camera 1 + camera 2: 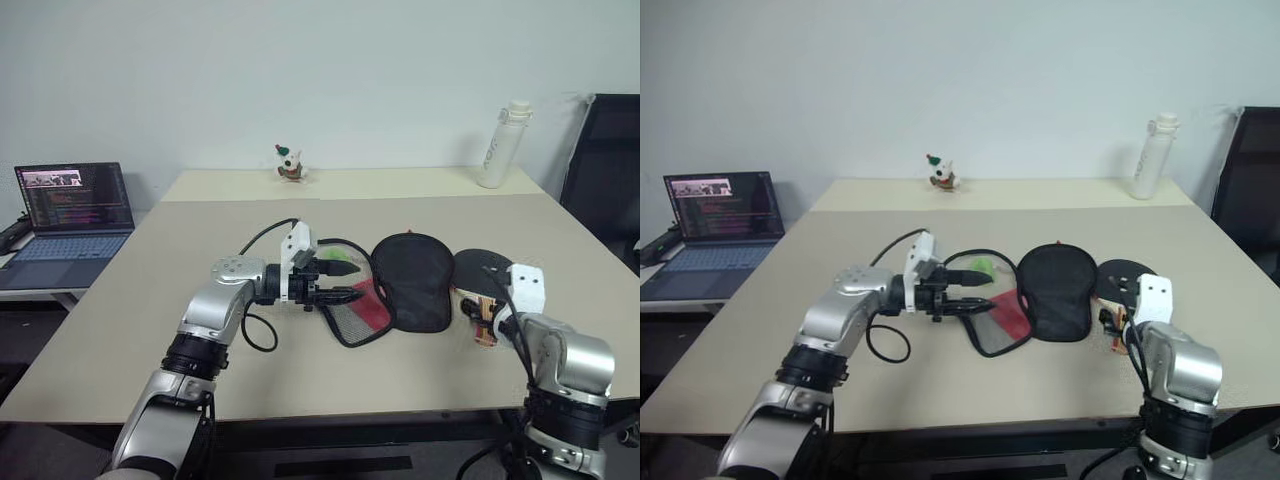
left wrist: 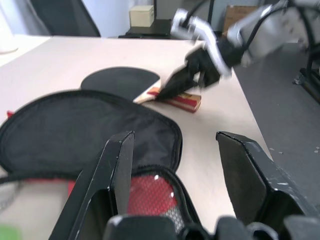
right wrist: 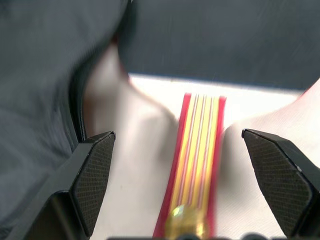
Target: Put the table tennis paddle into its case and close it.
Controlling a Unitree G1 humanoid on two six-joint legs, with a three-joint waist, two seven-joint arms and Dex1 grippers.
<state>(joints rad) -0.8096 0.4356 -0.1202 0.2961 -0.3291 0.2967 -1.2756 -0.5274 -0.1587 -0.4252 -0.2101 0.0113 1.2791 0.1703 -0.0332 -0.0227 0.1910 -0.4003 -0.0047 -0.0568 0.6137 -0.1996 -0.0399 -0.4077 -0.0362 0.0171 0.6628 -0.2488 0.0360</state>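
On the beige table [image 1: 420, 370], no writing is legible; both pincers, left [image 1: 345, 285] and right [image 2: 167, 89], stand apart.

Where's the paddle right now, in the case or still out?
Out. The paddle lies flat on the table beside the case, with the right gripper open astride its handle.

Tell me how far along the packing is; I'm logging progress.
Done: the case lies unzipped on the table. In hand: the open right gripper straddles the handle of the table tennis paddle, not gripping; the left gripper is open at the case's mesh flap. Left: inserting, zipping.
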